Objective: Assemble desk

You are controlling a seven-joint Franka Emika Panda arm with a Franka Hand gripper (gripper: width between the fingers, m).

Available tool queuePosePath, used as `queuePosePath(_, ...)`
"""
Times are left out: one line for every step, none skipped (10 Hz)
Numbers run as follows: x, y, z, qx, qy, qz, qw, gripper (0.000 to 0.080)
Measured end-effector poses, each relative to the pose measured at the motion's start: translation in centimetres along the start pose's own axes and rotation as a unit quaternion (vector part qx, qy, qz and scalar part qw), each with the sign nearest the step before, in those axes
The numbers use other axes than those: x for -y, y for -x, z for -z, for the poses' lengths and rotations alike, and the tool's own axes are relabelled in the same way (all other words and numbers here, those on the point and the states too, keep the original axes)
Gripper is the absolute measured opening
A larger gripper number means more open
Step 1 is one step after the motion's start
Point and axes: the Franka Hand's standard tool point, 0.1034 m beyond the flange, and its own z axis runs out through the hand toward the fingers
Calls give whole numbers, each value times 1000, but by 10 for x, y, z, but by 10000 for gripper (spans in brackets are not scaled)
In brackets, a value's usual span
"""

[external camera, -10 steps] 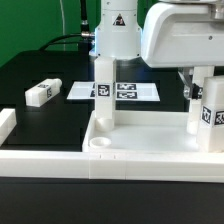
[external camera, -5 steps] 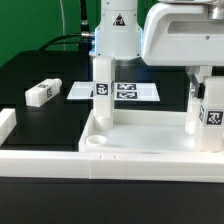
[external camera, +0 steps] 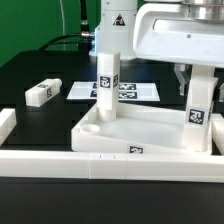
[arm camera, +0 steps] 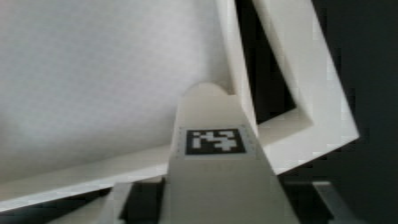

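The white tray-like tabletop (external camera: 140,125) lies upside up on the black table, skewed, with one corner toward the exterior view's left. A white tagged leg (external camera: 107,82) stands in its far left corner, leaning slightly. A second tagged leg (external camera: 197,112) stands in the right corner, and my gripper (external camera: 198,92) is shut on its upper part from above. In the wrist view this leg (arm camera: 217,140) runs down between my gripper's (arm camera: 222,205) dark fingers to the tabletop's rim (arm camera: 311,125). Another leg (external camera: 42,92) lies loose on the table at the left.
The marker board (external camera: 140,91) lies flat behind the tabletop. A low white border wall (external camera: 60,165) runs along the front, with a raised end (external camera: 7,122) at the left. The robot's white base (external camera: 115,25) stands at the back.
The tabletop has turned and slid, so its left corner now sits further back and a tag on its front rim shows. The three standing legs moved with it, and the jaws narrowed onto the right leg.
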Motion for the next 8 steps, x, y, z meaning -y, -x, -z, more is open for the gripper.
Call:
queuePosePath(-5, -2, 0, -2, 2, -38, 999, 290)
queuePosePath(-10, -5, 1, -4, 5, -75, 997, 291)
queuePosePath(-14, -8, 1, -7, 10, -110, 994, 291)
queuePosePath(-17, -10, 1, -8, 12, -124, 992, 299)
queuePosePath(-16, -9, 0, -7, 12, -119, 993, 495)
queuePosePath(-15, -8, 1, -7, 12, -118, 993, 495)
queuePosePath(-9, -5, 6, -6, 10, -114, 993, 619)
queuePosePath(-7, 0, 16, -5, 4, -99, 995, 619)
